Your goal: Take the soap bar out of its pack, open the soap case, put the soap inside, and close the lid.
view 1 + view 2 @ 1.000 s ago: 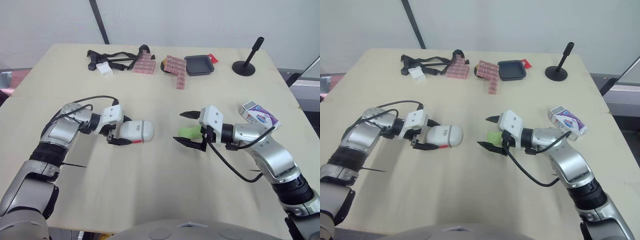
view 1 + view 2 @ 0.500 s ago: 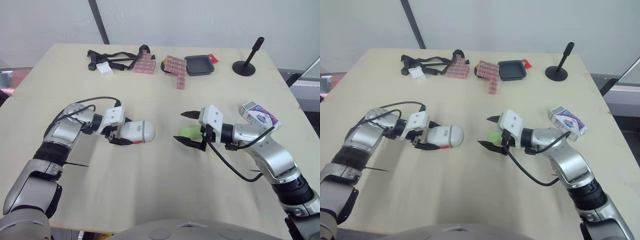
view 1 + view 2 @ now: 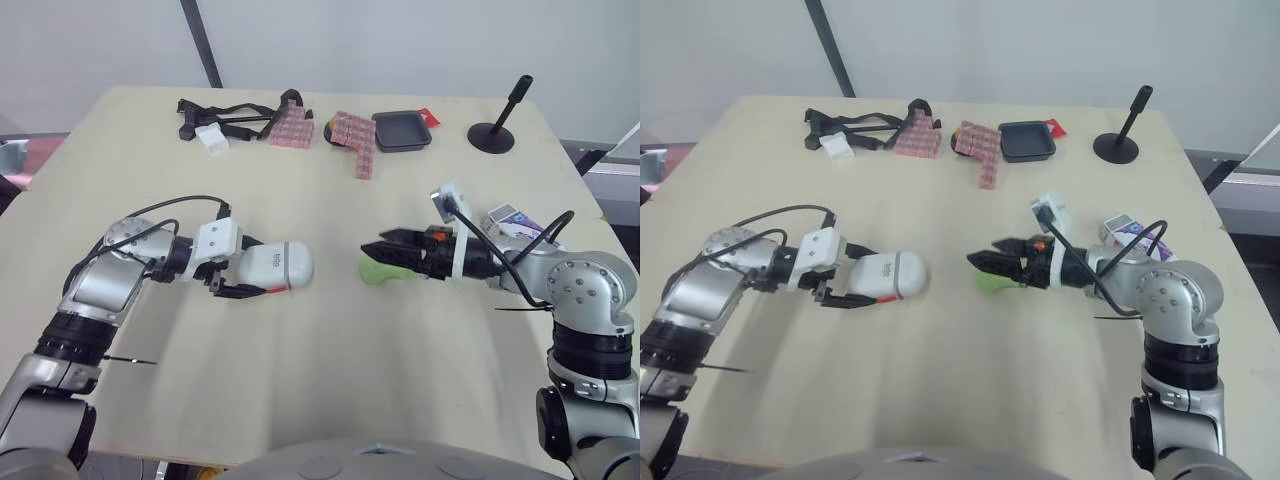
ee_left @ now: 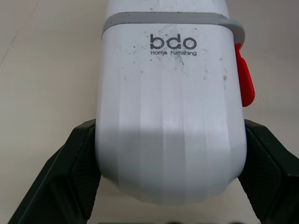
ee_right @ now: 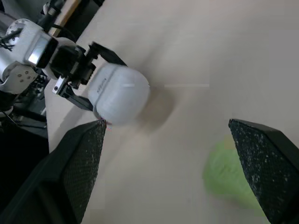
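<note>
Pale wooden table point(image 3: 330, 190) is carrying everything. On it, the left gripper point(image 3: 250, 268) is clamping the white soap case point(image 3: 285, 264), one black finger on each flank; the case is lying on its side, lid shut, red latch showing. Facing it, the right gripper point(image 3: 372, 248) is holding its fingers spread wide just beside the green soap point(image 3: 380, 272), which is lying bare between the two grippers. Behind the right arm, the purple-and-white soap pack point(image 3: 512, 220) is lying

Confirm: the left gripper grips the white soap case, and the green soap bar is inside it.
No: the green soap bar lies on the table by the right gripper, per the left eye view. The left gripper does grip the white soap case.
</note>
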Controlling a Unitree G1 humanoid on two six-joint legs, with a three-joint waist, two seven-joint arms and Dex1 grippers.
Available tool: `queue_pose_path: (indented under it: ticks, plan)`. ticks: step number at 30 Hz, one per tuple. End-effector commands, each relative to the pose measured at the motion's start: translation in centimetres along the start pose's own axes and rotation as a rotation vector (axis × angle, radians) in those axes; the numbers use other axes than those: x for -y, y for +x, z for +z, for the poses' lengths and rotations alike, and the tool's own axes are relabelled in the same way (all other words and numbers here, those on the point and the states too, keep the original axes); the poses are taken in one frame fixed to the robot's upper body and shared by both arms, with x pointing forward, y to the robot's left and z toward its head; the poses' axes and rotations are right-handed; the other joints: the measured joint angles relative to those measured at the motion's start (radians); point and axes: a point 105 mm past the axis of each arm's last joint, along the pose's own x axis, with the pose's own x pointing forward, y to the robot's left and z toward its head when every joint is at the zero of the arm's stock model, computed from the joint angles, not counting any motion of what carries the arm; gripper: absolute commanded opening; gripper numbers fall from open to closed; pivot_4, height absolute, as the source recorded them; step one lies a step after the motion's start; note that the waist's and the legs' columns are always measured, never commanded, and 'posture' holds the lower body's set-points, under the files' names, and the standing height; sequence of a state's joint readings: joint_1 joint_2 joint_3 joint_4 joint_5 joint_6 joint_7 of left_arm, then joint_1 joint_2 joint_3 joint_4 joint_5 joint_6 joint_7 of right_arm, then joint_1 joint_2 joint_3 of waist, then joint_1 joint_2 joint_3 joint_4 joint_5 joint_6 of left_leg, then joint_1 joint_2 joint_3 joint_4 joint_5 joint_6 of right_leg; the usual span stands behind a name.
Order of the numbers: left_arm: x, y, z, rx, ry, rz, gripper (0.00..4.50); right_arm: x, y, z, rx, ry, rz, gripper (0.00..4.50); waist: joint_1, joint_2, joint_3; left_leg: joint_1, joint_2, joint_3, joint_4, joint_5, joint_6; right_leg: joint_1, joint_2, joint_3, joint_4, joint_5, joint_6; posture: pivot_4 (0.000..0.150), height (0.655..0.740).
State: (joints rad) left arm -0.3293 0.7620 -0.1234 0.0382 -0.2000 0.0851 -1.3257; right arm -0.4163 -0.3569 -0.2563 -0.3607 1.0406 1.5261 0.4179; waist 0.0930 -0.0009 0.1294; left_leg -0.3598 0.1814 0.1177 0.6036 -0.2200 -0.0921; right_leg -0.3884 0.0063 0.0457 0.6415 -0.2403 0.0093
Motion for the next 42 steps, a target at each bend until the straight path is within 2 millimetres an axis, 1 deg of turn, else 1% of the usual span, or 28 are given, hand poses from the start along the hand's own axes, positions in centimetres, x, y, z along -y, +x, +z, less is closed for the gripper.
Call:
queue_pose_path:
  ticks: [1,5,10,14,16,19,27,32,34,37,42]
  plan:
    - [1.2,-0.5,1.7,0.071,0.049,0.060,3.46,-0.7,-0.7,-0.1,0.014,0.075,0.054,4.50,0.000,0.000,0.000,0.000,0.000,0.000,0.000,0.000,0.000,0.000,0.000,0.000,0.000,0.000,0.000,0.150,0.7400]
    - [3.0,-0.1,2.1,0.090,0.035,0.046,3.46,-1.4,-0.5,-0.2,0.012,0.106,0.096,4.50,0.005,0.000,0.000,-0.001,0.001,0.000,0.000,0.000,0.000,0.000,0.000,0.000,-0.004,0.000,0.000,0.150,0.7400]
    - [3.5,0.6,2.5,0.105,0.028,0.047,3.46,-2.0,0.0,-0.7,-0.045,0.123,0.109,4.50,0.007,0.001,0.000,0.001,0.001,0.000,0.000,0.001,-0.001,0.000,-0.001,0.000,-0.003,0.000,0.000,0.150,0.7400]
    - [3.8,1.2,2.8,0.108,0.027,0.038,3.46,-1.7,0.2,-1.0,-0.109,0.165,0.056,4.50,0.007,0.001,0.000,0.001,0.000,0.001,0.000,0.001,-0.001,0.000,0.000,0.000,-0.003,0.000,0.000,0.150,0.7400]
    - [4.0,1.5,3.3,0.127,0.024,0.031,3.46,-2.0,0.3,-1.0,-0.130,0.196,0.046,4.50,0.007,0.001,0.001,0.001,0.000,0.001,-0.002,0.001,-0.001,0.000,0.000,0.000,-0.004,0.000,0.000,0.150,0.7400]
    - [4.1,2.0,3.5,0.138,0.022,0.029,3.46,-2.3,0.7,-1.2,-0.166,0.209,0.046,4.50,0.004,0.001,0.001,0.000,0.000,0.001,-0.002,0.001,-0.001,0.000,0.000,0.001,-0.004,0.000,0.000,0.150,0.7400]
    - [4.1,3.1,3.9,0.147,0.039,0.010,3.46,-3.2,2.0,-0.5,-0.124,0.235,0.123,4.50,0.003,0.001,0.000,-0.002,0.000,0.001,-0.001,0.001,-0.001,-0.001,0.000,0.000,-0.004,0.000,0.001,0.150,0.7400]
    - [3.9,3.6,3.9,0.151,0.050,0.007,3.46,-3.6,2.7,-1.1,-0.144,0.244,0.134,4.50,0.002,0.001,0.000,-0.003,0.000,0.000,-0.001,0.001,-0.001,-0.001,0.000,0.000,-0.004,0.000,0.001,0.150,0.7400]
    - [3.9,3.8,4.0,0.153,0.061,0.006,3.46,-3.6,3.1,-1.0,-0.142,0.249,0.135,4.50,0.002,0.001,0.000,-0.003,0.000,0.000,-0.001,0.001,-0.001,-0.001,0.000,0.000,-0.004,0.000,0.001,0.150,0.7400]
    - [3.9,3.8,4.0,0.154,0.070,0.008,3.46,-4.0,3.3,-0.9,-0.147,0.239,0.149,4.50,0.002,0.001,0.000,-0.004,0.000,0.000,-0.001,0.001,-0.001,-0.002,0.000,0.000,-0.004,0.000,0.001,0.150,0.7400]
    - [3.7,3.9,3.9,0.158,0.071,0.014,3.46,-4.0,3.3,-1.1,-0.164,0.235,0.151,4.50,0.003,0.001,0.000,-0.005,0.000,0.000,0.000,0.001,-0.001,-0.003,0.000,-0.001,-0.004,0.000,0.001,0.150,0.7400]
